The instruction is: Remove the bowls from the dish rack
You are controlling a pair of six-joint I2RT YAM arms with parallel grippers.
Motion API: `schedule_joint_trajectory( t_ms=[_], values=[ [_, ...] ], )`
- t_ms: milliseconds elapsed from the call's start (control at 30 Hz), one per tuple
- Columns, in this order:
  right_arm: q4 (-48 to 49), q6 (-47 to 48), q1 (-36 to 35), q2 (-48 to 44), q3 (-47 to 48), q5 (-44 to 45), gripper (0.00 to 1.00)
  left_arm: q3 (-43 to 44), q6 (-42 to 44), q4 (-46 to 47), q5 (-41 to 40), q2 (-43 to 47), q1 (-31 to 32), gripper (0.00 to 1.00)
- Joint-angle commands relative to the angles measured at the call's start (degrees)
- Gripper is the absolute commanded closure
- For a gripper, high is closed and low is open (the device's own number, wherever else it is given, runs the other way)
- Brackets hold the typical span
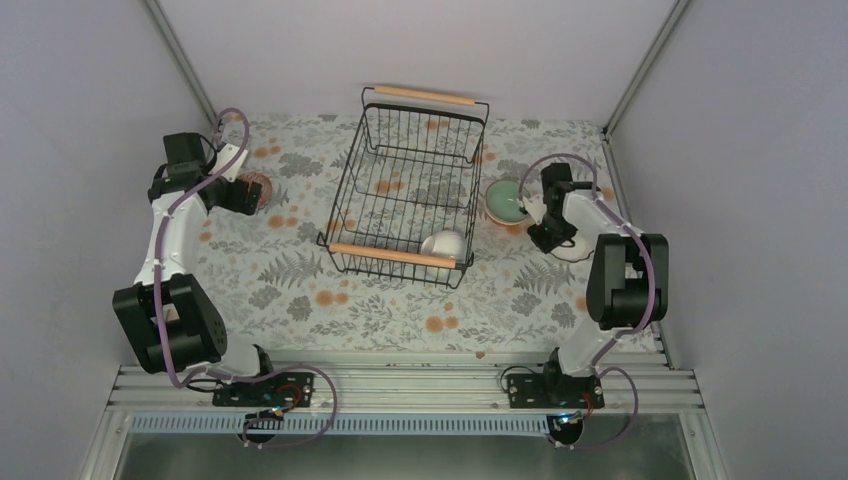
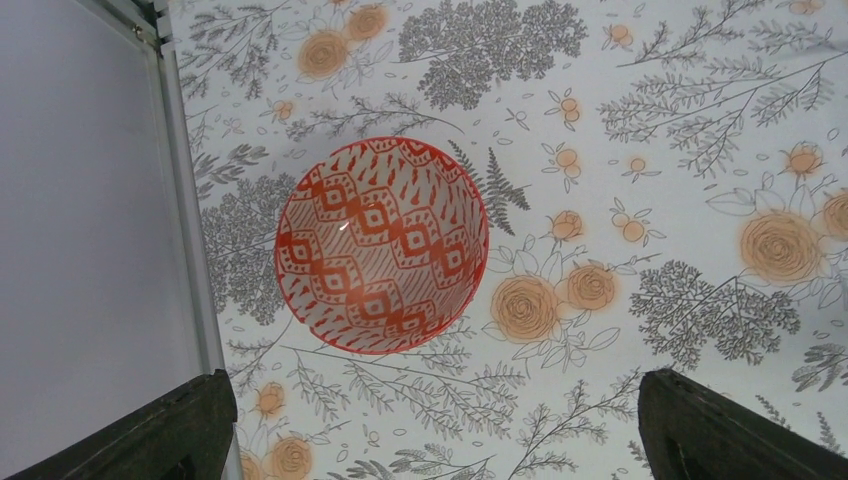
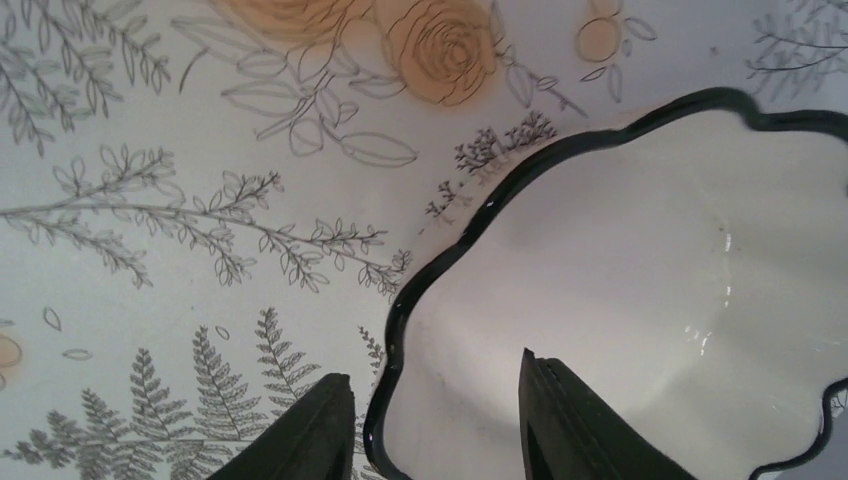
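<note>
Right claw [image 3: 430, 365] narrowly parted astride rim of glossy scalloped white bowl [image 3: 620, 300] (black-edged); left claw [image 2: 432, 375] wide above orange-patterned bowl [image 2: 382, 245].

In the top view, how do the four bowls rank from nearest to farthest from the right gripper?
1. Scalloped bowl, right beneath it.
2. Green bowl, just left.
3. White bowl, inside the rack.
4. Patterned bowl, far left.

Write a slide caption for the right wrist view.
Right gripper straddles the rim of a scalloped white bowl with a dark edge, resting on the floral tablecloth.
</note>
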State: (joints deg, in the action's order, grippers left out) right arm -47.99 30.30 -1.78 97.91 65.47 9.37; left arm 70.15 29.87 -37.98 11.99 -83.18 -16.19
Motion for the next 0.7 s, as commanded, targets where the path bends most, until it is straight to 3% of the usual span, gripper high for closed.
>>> schedule_joint_trajectory(
  t_ms=[0, 267, 400, 533, 667],
  values=[
    [-0.2, -0.7, 0.5, -0.6, 3.0, -0.5, 0.57, -0.8, 1.9, 0.8, -1.8, -0.3, -0.3, 0.0],
    [-9.2, -2.4, 0.0, -7.7, 14.4, -3.9, 0.49, -1.8, 3.0, 0.9, -4.2, 0.0, -0.3, 0.0],
    [-13.3, -2.7, -2.3, -9.4, 21.9, -7.2, 0.48, -0.5, 2.1, -0.6, -1.0, 0.1, -0.3, 0.0],
    [-18.9, -2.5, -7.1, -8.5, 30.4, -13.9, 0.48, 2.4, 0.4, -3.1, 3.0, -0.5, 0.0, 0.0],
    [-23.4, -3.1, -14.4, -4.8, 37.3, -14.1, 0.48, 2.8, -0.7, -3.8, 4.0, -0.5, 0.9, 0.0]
  ],
)
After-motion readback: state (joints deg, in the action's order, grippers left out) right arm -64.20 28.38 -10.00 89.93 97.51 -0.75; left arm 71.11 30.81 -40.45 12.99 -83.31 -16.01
